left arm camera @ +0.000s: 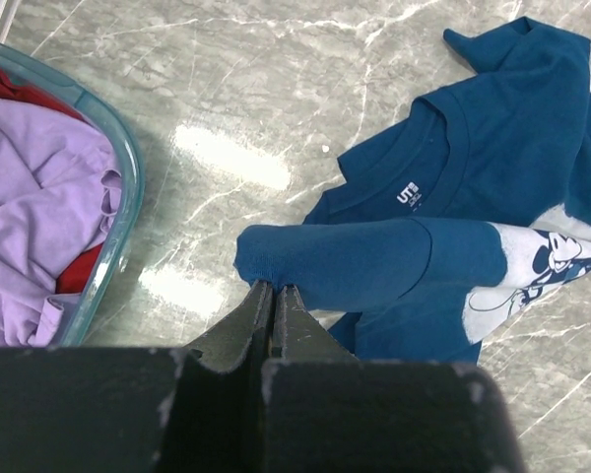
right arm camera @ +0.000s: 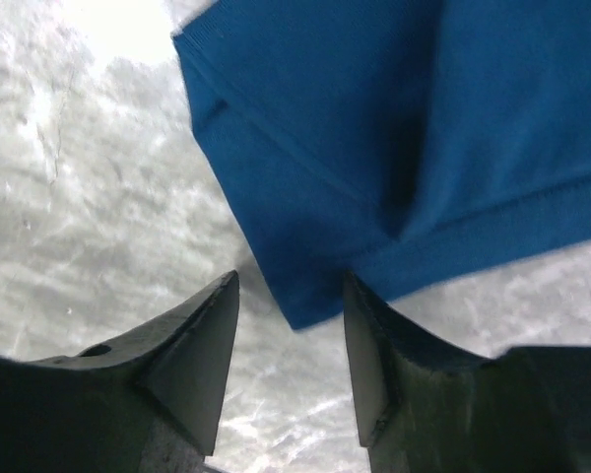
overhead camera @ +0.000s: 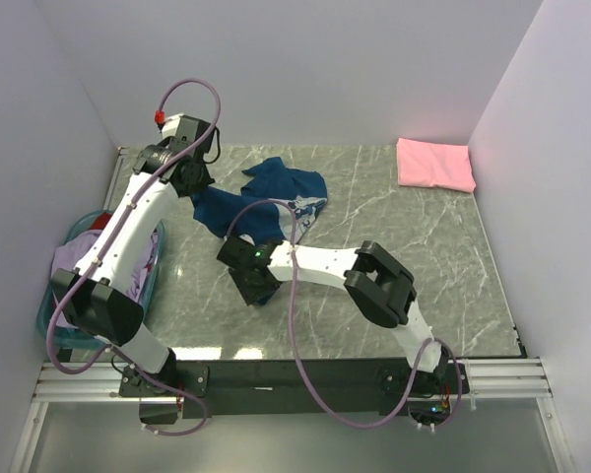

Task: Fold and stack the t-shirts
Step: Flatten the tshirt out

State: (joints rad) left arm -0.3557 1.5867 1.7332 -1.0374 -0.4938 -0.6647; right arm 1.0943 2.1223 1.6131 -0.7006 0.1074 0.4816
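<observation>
A navy blue t-shirt (overhead camera: 271,197) with a pale print lies crumpled on the marble table (overhead camera: 424,256). My left gripper (left arm camera: 274,288) is shut on a rolled edge of the navy shirt (left arm camera: 473,148), at the shirt's left side (overhead camera: 199,197). My right gripper (right arm camera: 291,286) is open over the table. A corner of the navy shirt (right arm camera: 374,128) hangs between its fingertips, touching neither. In the top view this gripper (overhead camera: 258,291) is at the shirt's near end. A pink t-shirt (overhead camera: 433,165) lies folded at the far right corner. A lavender t-shirt (left arm camera: 30,197) and a red one (left arm camera: 10,84) lie in the basket.
The teal plastic basket (left arm camera: 128,187) stands at the table's left edge, close to my left arm (overhead camera: 128,227). White walls close in the table on three sides. My right arm's elbow (overhead camera: 379,281) sits over the middle of the table.
</observation>
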